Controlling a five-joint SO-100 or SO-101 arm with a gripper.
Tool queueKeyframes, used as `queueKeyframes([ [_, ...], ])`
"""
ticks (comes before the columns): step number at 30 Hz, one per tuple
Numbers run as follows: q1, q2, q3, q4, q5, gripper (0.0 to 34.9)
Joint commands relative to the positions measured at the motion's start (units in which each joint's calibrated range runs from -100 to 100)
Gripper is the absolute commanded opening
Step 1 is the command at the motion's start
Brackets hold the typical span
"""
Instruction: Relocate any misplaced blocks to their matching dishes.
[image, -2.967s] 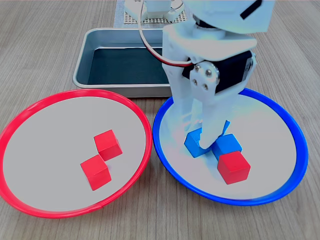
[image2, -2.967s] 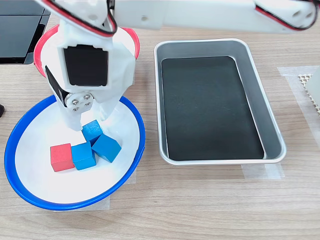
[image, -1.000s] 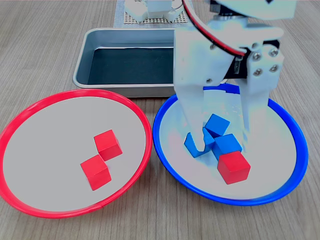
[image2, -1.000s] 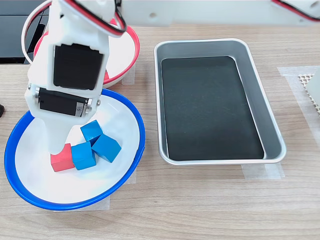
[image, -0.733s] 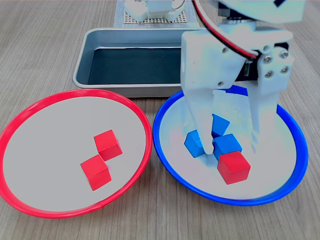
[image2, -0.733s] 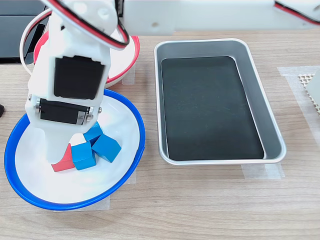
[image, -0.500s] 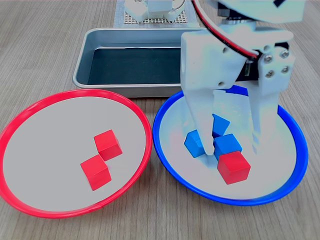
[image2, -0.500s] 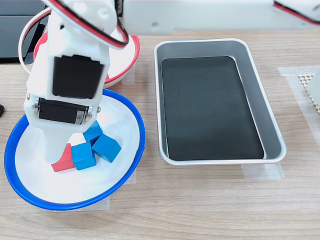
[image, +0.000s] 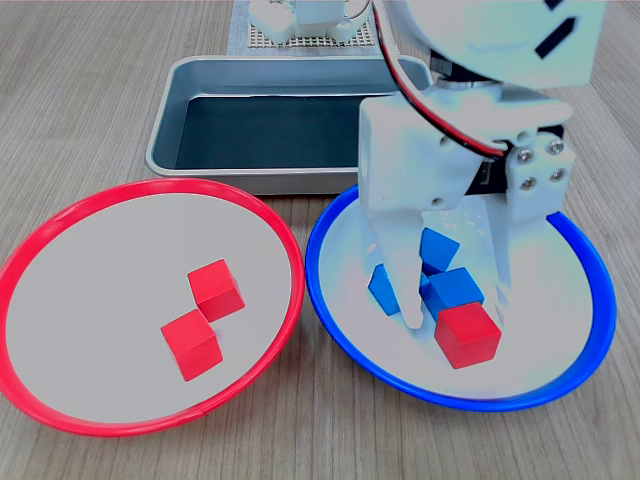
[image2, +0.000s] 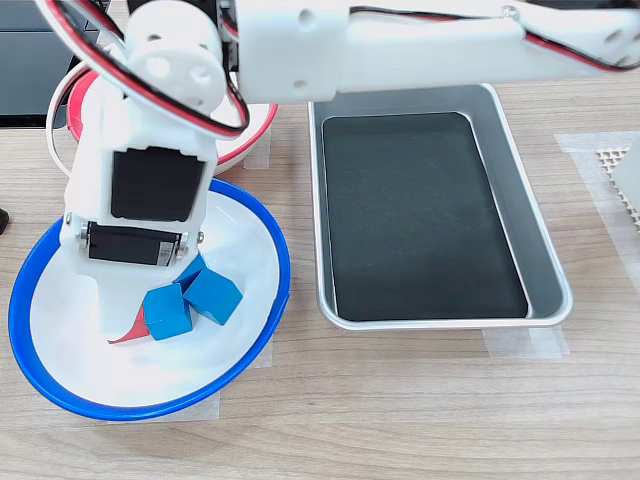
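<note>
The blue-rimmed dish (image: 575, 360) (image2: 30, 345) holds three blue blocks (image: 455, 289) (image2: 166, 311) clustered together, with one red block (image: 467, 336) (image2: 128, 331) touching them. In the second exterior view the arm hides most of that red block. My gripper (image: 455, 304) hangs open low over this cluster. One finger (image: 411, 300) stands between two blue blocks and the other (image: 497, 272) beside the red block's far side. Nothing is held. The red-rimmed dish (image: 60, 300) (image2: 262, 90) holds two red blocks (image: 217, 289).
A rectangular grey metal tray (image: 180, 95) (image2: 545, 240) with a dark bottom stands behind the dishes in the first exterior view and on the second exterior view's right. Bare wooden table surrounds everything. A white mesh pad (image: 262, 36) lies behind the tray.
The gripper, which was open among the blue blocks, has shifted toward the red block. Over the last half second it sank lower, hiding more of that block in the second exterior view.
</note>
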Motion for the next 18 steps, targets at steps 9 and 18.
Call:
queueKeyframes([
  [9, -0.62, 0.66, -3.32, -0.76, 0.39, 17.9],
  [18, -1.28, 2.54, -5.23, -1.0, 0.54, 17.6],
])
